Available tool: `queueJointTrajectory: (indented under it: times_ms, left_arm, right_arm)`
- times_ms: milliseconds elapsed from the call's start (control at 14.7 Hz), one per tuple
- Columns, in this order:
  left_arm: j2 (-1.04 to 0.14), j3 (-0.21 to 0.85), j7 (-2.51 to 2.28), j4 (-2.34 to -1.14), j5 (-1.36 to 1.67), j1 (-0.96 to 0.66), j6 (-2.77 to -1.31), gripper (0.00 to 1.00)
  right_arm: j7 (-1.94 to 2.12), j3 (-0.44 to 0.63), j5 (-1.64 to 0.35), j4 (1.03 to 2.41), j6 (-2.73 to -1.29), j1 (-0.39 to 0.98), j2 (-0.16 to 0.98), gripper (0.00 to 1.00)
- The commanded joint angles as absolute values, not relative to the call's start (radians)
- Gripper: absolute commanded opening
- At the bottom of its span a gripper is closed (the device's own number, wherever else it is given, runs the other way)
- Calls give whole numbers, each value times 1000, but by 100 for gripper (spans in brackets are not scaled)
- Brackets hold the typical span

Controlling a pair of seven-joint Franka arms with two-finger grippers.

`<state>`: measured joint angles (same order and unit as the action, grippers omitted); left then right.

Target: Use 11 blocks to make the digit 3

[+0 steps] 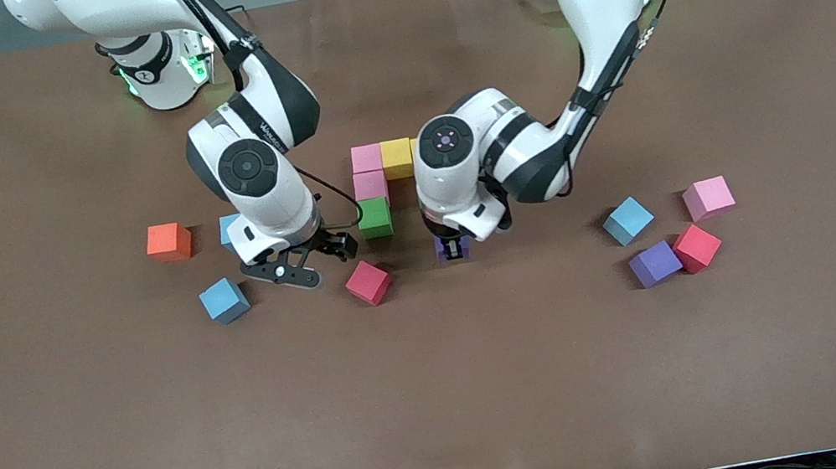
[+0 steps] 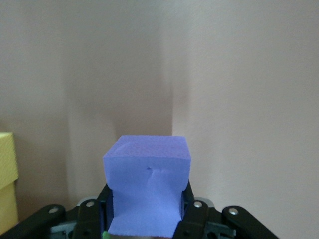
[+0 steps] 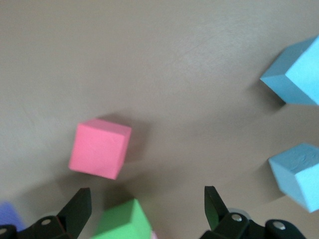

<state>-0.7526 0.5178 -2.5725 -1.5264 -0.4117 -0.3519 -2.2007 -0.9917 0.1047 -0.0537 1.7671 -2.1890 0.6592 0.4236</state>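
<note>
From the front camera we see the left gripper (image 1: pixel 454 250) low over the table (image 1: pixel 446 400), pinching a purple block (image 1: pixel 444 247) that shows only as a sliver beneath the wrist. At its ten o'clock stands the started digit 3 (image 1: pixel 379 181): a pink block (image 1: pixel 366 158) touching a yellow block (image 1: pixel 397 157) in one row, a second pink block (image 1: pixel 370 185) and a green block (image 1: pixel 374 218) in a column running toward the camera. The right gripper (image 1: pixel 301 264) hangs spread, over the table between a light blue block (image 1: pixel 224 300) at its eight o'clock and a red block (image 1: pixel 367 283) at its four o'clock. Another light blue block (image 1: pixel 229 229) peeks from under the right arm, beside an orange cube (image 1: pixel 169 242). Toward the left arm's end lie a blue block (image 1: pixel 628 220), a pink cube (image 1: pixel 708 198), a second purple block (image 1: pixel 655 264) and a second red block (image 1: pixel 697 247), the last two touching.

In the left wrist view we find the purple block (image 2: pixel 148 191) squeezed between the fingers (image 2: pixel 191 211), with the yellow block (image 2: pixel 7 179) at nine o'clock.

In the right wrist view the fingers (image 3: pixel 79 206) stand wide apart and empty; the red block (image 3: pixel 99 148) is at eleven o'clock, the green block (image 3: pixel 123 221) between the fingers, and two light blue blocks (image 3: pixel 296 72) at three o'clock.
</note>
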Motion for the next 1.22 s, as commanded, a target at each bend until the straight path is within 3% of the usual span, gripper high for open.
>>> queueJointTrajectory:
  times_ms: [0,272,882,1154]
  left_arm:
    - [-781,508,-2632,-1520,-430,-393,-2229,52]
    - [-799,448,-2692,-1520,-428,-481,-2273,52]
    - [-810,442,-2706,-1532,-433,-505,-2290,52]
    - [-796,442,-2697,-1572,-434,-492,-2319,52]
  right_arm:
    - [-1175,91,-57,1626,-2186,655,547,100]
    - [-1227,89,-109,1506,-2189,655,678,100]
    - [-1216,84,-121,1509,-2267,657,733,100]
    - [-1213,84,-124,1514,-2266,661,749,94]
